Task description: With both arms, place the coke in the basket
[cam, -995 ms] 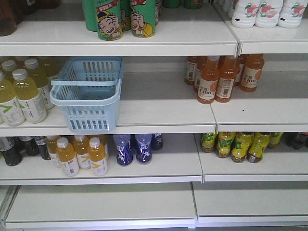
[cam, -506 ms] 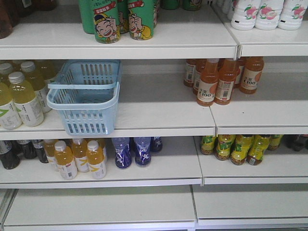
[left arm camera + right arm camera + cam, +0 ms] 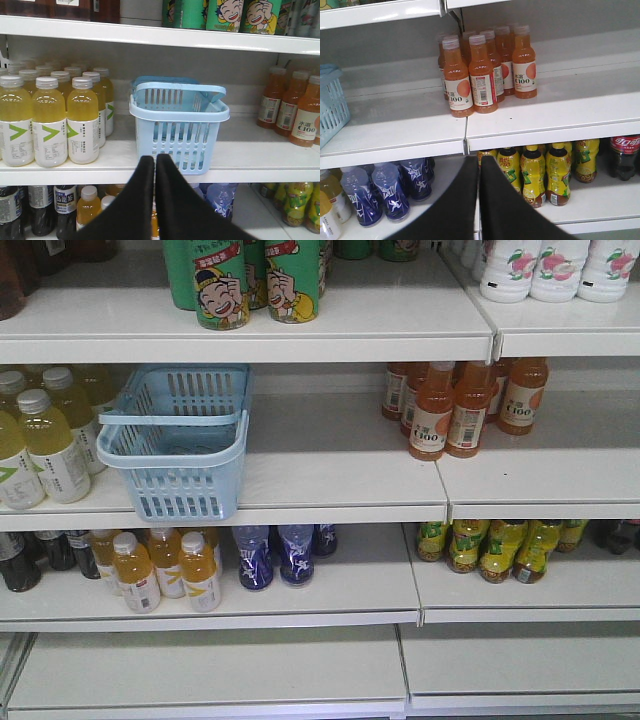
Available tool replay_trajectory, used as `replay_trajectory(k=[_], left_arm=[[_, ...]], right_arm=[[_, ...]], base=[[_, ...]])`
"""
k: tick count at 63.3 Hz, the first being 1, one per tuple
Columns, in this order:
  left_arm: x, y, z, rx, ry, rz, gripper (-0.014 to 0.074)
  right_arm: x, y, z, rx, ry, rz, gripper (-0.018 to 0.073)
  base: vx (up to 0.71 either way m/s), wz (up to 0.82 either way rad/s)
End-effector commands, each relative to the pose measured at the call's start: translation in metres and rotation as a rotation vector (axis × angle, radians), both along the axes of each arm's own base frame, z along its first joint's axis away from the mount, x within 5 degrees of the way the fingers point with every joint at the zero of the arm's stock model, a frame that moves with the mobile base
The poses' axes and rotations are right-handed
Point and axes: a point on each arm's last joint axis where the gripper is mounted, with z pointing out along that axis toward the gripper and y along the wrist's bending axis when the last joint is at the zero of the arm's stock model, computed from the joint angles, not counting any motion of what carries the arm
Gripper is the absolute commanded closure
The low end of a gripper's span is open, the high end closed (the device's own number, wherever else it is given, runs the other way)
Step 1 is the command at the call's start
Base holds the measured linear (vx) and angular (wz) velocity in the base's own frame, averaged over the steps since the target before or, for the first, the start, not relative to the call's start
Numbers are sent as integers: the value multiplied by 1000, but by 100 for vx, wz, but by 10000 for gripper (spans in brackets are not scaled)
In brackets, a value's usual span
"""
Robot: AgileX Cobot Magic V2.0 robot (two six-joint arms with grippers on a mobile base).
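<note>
Exterior front-facing view: neither of my arms shows, only shelving. The blue basket [image 3: 175, 445] sits on the middle shelf [image 3: 330, 460], right at its front edge. Its handle is folded down and its mouth faces upward, which I judge suits dropping a bottle in from above. The upper shelf [image 3: 350, 340] leaves only limited headroom over it. Yellow-drink bottles [image 3: 50, 445] stand just beside it on the left. To its right the board is bare as far as the orange bottles [image 3: 450, 410], so that side gives me room. Dark bottles at the far right of the lower shelf [image 3: 520, 590] are cut off by the frame, and I cannot name them.

Left wrist view: my left gripper [image 3: 155, 167] is pressed together, its fingers meeting in a thin seam with nothing between them. It points at the basket's front wall, about level with the shelf edge.

Right wrist view: my right gripper [image 3: 479, 170] is likewise closed and empty. The coke [image 3: 625, 155], with its red label, stands on the lower shelf at the frame's right edge. It is near the yellow-green bottles [image 3: 540, 172] and beneath the overhanging board. I judge that reaching it means going in under that edge and opening up first. No grasp has been made yet.
</note>
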Motion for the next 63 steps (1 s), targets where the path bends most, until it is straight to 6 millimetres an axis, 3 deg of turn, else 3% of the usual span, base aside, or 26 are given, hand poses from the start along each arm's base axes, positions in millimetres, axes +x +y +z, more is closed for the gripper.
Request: replay_trajectory(k=[1, 37, 46, 55, 63], left_arm=[[-1, -1, 7, -20, -75, -18, 603], [-1, -1, 7, -34, -74, -19, 603], [-1, -2, 7, -267, -66, -29, 603], [-2, -1, 11, -686, -83, -50, 603], [-2, 1, 15, -902, -123, -58, 603]], right_arm=[[0, 1, 4, -18, -79, 14, 564], [0, 1, 4, -18, -79, 14, 564], [0, 1, 4, -18, -79, 14, 564], [0, 1, 4, -18, -79, 14, 564], [0, 1, 4, -18, -79, 14, 564]], base=[[0, 0], [0, 0], [0, 0], [0, 0], [0, 0]])
